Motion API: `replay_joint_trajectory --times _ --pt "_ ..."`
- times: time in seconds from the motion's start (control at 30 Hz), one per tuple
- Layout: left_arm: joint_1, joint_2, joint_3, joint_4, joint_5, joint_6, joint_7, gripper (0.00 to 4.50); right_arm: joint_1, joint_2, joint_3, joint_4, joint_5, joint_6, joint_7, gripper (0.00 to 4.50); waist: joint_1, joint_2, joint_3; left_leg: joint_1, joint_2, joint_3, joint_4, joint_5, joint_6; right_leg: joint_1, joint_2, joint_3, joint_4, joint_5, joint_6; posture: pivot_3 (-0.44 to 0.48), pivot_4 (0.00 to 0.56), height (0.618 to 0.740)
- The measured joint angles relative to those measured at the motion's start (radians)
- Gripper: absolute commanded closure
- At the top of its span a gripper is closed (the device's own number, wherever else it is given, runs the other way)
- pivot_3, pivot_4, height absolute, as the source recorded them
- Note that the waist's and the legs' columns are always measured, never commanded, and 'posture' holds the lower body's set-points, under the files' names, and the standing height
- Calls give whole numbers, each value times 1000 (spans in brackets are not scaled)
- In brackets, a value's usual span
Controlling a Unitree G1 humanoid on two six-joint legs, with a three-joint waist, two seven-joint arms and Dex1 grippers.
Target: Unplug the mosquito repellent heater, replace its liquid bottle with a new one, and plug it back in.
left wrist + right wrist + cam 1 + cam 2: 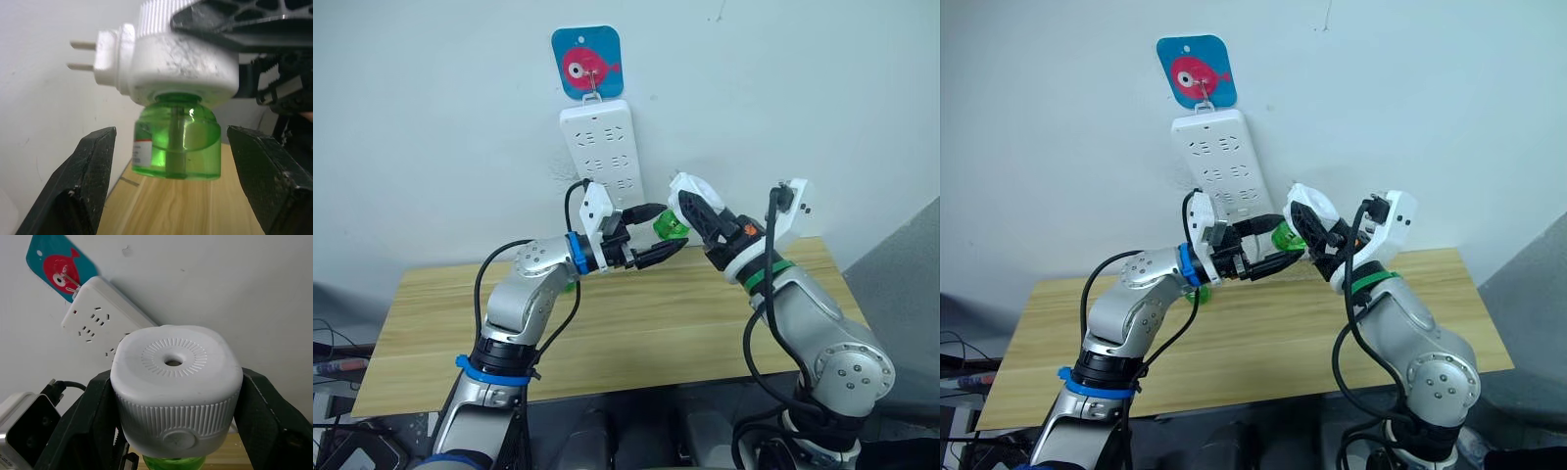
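A pale wall (822, 88) closed off the back of the scene, and a wooden desk (636, 333) stood against it, its top bare but for a second green bottle behind the left arm, so there was open room below the arms. On the wall hung a long white power strip (599, 147), upright, from a hook over a blue tag with a red fish (587, 61). The strip's lower end sat just behind the left arm.

Both arms met in the air above the desk's far half, in front of the wall and just below the strip. The right pincer (171, 396) was clamped on the heater (176, 382), one black finger on each ribbed side, the round hole on top facing the wrist camera. The heater was unplugged: its two metal prongs (80, 55) stuck out free toward the wall, touching nothing.

Under the heater hung the green liquid bottle (177, 142), still fitted into its base. The left pincer (171, 161) stood wide, a finger on either side of the bottle with a clear gap to each, not touching it.
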Motion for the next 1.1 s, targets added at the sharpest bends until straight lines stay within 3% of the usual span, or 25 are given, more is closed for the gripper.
replay_joint_trajectory --times 0.87,1.03,1.1 --pt "0 -32 -8 1 2 -10 21 689 16 -139 67 49 233 -217 -160 1584 0 0 0 0 0 0 0 0 0 0 1 1 0 0 0 -202 157 740" --pt "0 -39 -8 2 2 -10 19 2166 19 -166 90 51 241 -242 -168 1584 0 0 0 0 0 0 0 0 0 0 1 1 0 0 0 -201 157 740" --pt "0 -38 -9 2 2 -10 18 2273 19 -172 98 51 242 -252 -173 1584 0 0 0 0 0 0 0 0 0 0 1 1 0 0 0 -201 157 740"
